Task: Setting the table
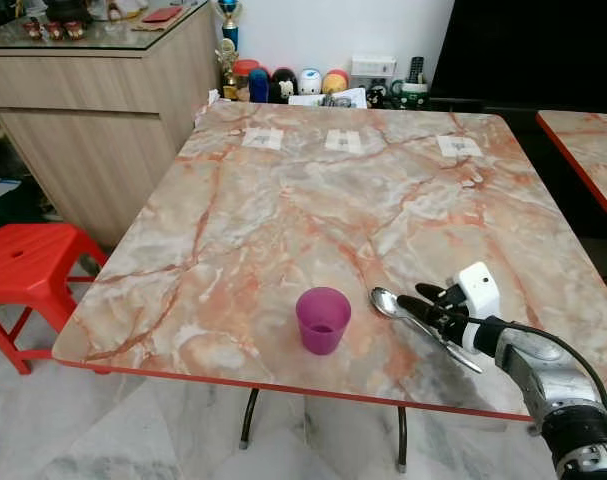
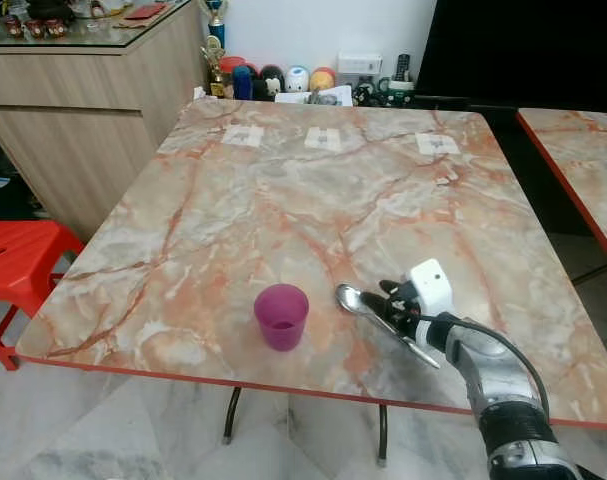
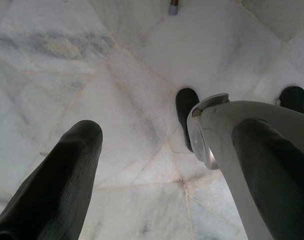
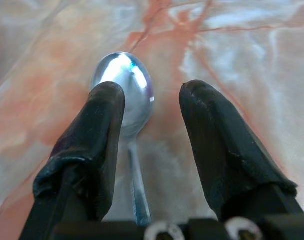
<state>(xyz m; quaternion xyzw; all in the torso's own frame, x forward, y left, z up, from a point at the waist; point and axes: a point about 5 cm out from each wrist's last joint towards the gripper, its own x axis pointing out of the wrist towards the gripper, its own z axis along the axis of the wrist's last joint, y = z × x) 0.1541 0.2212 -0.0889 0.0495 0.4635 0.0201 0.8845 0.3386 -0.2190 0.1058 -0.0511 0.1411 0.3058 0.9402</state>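
A: Where does the place setting stand?

B: Near the front edge of the marble table (image 1: 283,200) there is a purple plastic cup (image 1: 323,320), upright, and just beside it at its 3 o'clock lies a metal spoon (image 1: 385,301), bowl pointing away toward 11 o'clock, handle running back toward 5 o'clock.

A: And the arm?

B: The right gripper (image 1: 420,297) is low over the spoon's handle, fingers apart. In the right wrist view the spoon (image 4: 126,95) lies flat on the marble, its handle passing between the two black fingers (image 4: 91,135), closer to one than the other. Whether either pad touches the metal I cannot tell; nothing is clamped.

A: So which step is this?

B: My reading: the spoon is at its spot beside the cup and the gripper is either letting go or about to take hold. With the fingers spread and the spoon resting on the table, release looks likelier.

A: Next move?

B: Lift straight up and back so a finger does not drag the handle or nudge the cup.

A: The other arm?

B: The left gripper (image 3: 157,165) hangs idle over the marble floor tiles (image 3: 66,60), fingers apart
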